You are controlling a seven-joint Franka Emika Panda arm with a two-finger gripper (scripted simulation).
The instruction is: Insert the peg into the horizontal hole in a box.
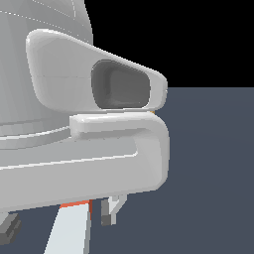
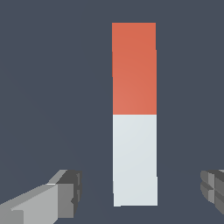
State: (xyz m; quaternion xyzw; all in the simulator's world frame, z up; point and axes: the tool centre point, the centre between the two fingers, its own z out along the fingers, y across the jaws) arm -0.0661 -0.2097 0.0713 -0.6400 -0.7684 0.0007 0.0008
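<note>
Your gripper [image 2: 138, 192] hangs with its fingers [image 2: 61, 192] spread wide and empty on either side of the peg [image 2: 134, 113], which lies on the floor, white end between them, likely lined up for grasping.

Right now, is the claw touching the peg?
Apart. The wrist view shows the claw open, bare floor between each fingertip and the peg.
</note>
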